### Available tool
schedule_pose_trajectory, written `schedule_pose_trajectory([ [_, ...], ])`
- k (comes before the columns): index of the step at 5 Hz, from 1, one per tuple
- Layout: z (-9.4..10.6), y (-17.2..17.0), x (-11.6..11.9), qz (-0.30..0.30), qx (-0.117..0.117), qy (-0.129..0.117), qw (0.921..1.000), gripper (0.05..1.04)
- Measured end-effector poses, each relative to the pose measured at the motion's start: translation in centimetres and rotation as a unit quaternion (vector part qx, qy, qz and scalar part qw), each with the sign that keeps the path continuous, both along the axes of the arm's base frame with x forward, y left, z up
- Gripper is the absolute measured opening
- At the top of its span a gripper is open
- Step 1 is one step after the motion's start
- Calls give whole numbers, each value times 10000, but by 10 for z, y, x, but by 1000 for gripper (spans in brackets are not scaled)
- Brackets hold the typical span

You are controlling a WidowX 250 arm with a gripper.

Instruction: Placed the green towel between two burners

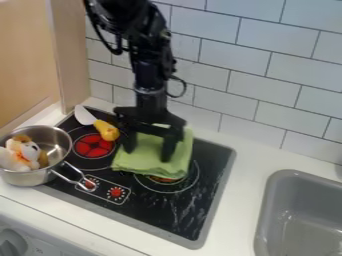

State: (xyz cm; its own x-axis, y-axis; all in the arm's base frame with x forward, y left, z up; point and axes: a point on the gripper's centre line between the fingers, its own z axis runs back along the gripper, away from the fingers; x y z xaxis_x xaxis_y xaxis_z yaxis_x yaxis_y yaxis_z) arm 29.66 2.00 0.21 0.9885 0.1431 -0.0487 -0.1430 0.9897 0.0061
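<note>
The black gripper (pixel 148 152) hangs down over the green towel (pixel 143 161), its two fingers spread apart and their tips at the cloth. Folded and slightly rumpled, the towel lies on the black stove, right of the red left burner (pixel 93 146). Its front edge overlaps the right burner (pixel 175 186), whose ring shows below and beside the cloth. The arm and gripper hide part of the towel's back portion.
A metal pot (pixel 27 178) holding a plush toy stands at the stove's left edge, its handle over the control knobs. A knife with a yellow handle (pixel 106 130) lies behind the left burner. A grey sink (pixel 294 220) is at right; a tiled wall (pixel 267 75) rises behind.
</note>
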Motion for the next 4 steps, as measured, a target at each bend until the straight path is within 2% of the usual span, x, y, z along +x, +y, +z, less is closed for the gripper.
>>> schedule_pose_trajectory([
  [2, 0, 13, 1, 123, -25, 21, 9999, 998],
  [4, 0, 12, 2, 75, -50, 18, 10000, 998],
])
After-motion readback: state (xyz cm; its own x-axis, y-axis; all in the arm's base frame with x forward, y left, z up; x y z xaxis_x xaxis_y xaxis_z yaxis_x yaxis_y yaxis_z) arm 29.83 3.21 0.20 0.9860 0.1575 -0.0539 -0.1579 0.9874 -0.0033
